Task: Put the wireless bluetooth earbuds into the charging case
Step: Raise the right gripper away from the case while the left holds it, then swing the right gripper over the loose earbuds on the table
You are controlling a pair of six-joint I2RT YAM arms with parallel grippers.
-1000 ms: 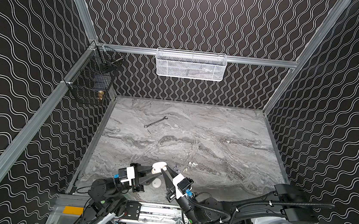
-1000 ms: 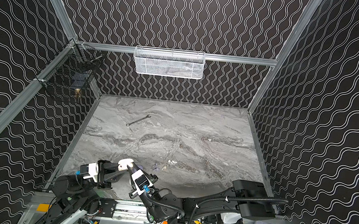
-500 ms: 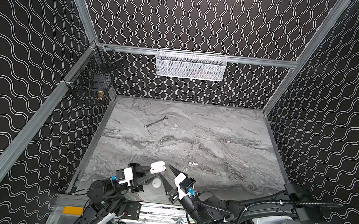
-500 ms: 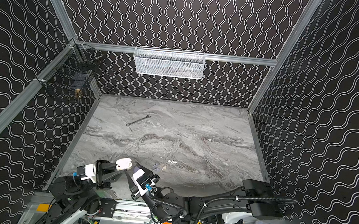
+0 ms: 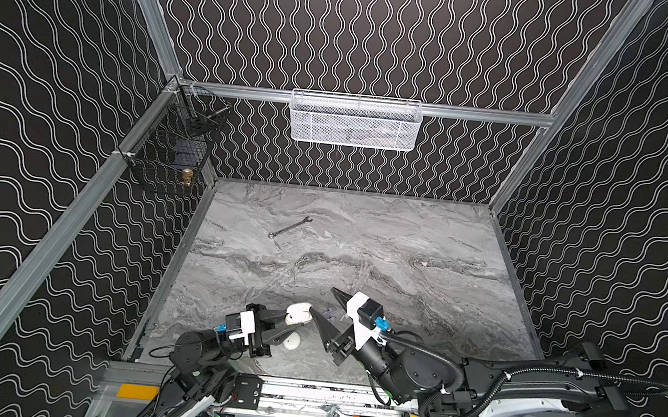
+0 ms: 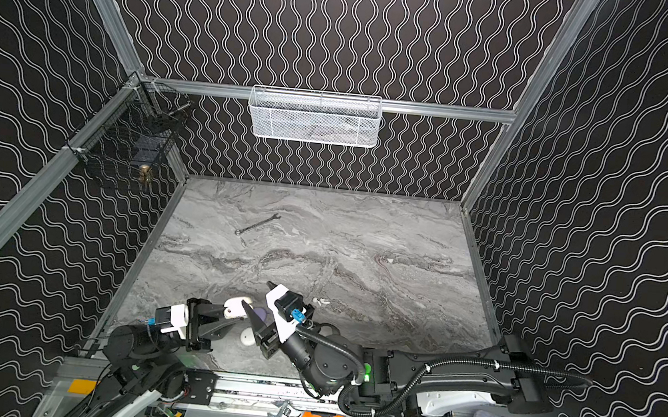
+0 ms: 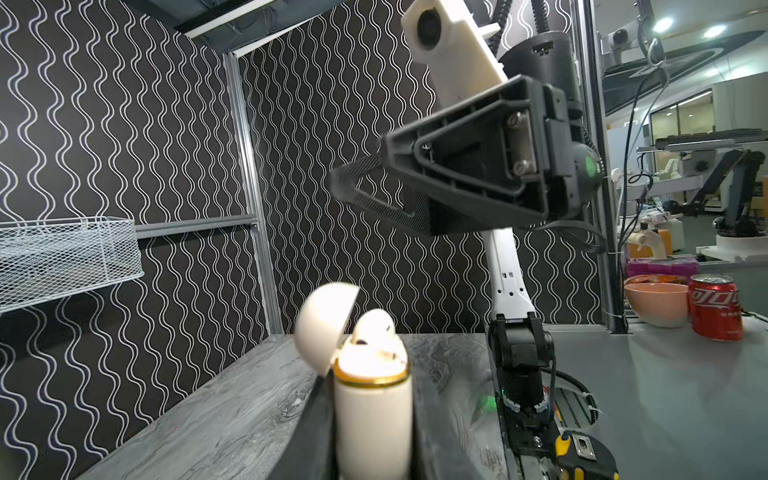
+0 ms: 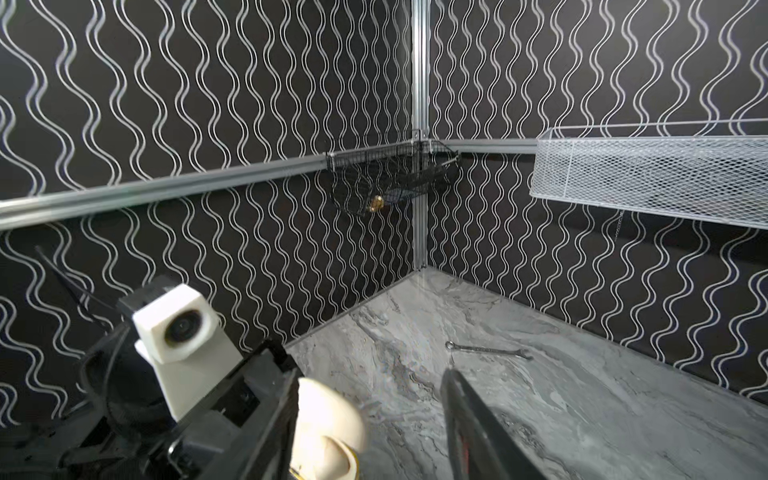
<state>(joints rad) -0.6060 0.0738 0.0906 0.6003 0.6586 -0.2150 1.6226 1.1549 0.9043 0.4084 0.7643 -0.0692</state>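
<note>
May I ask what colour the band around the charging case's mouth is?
Gold band, best seen in the left wrist view.

Even, rather dim light comes from above in both top views; the dark walls [image 5: 341, 30] swallow most of it, and the marble tabletop [image 5: 361, 254] carries only faint, soft-edged shadows. Both are sharp. From my left wrist the charging case [image 7: 372, 407] is so close that it blurs and glows overbright, while lamps [image 7: 663, 25] outside flare. Both wrist views bow the wall stripes near their edges.
</note>
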